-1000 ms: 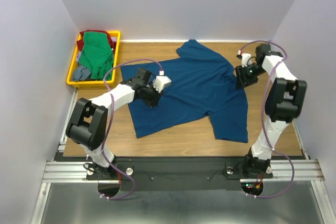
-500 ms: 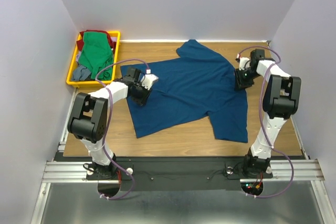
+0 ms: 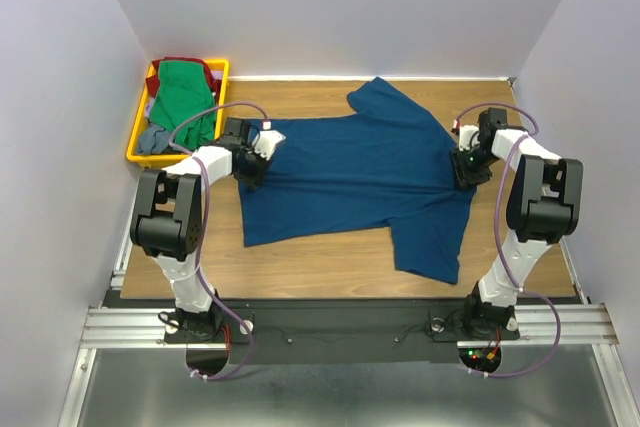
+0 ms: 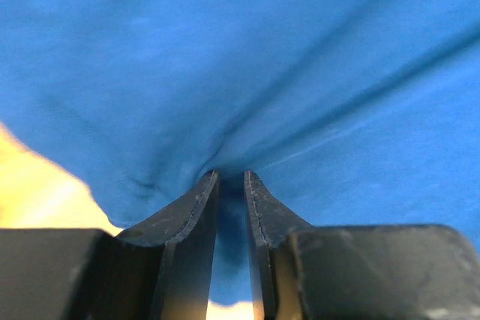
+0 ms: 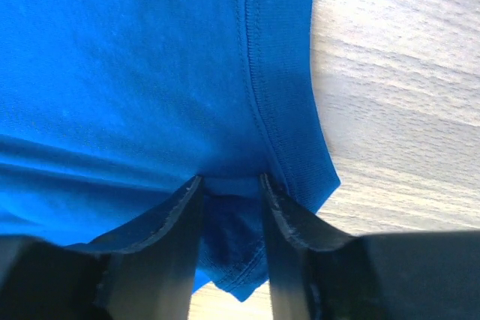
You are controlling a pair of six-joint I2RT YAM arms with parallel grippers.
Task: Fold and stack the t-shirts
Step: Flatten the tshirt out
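Blue cloth: we see the blue t-shirt [image 3: 350,172] spread out flat on the wooden table [image 3: 320,262], just to the right of the yellow tray [image 3: 222,82].
Sleeves: one sleeve lies at the far side, level with the tray. The other lies well away from the tray, toward the near edge.
Left grip: the left gripper [image 3: 250,165] sits on the shirt edge closest to the tray. Its fingers [image 4: 191,215] are squeezed almost together, pinching a small fold of the blue cloth.
Right grip: the right gripper [image 3: 465,169] sits on the shirt edge farthest from the tray. Its fingers [image 5: 176,222] pinch the stitched hem.
Inside the tray: we see a green t-shirt [image 3: 182,102] on top, a dark red t-shirt [image 3: 180,62] peeking out at the far end, and a grey-blue t-shirt [image 3: 155,137] at the near end.
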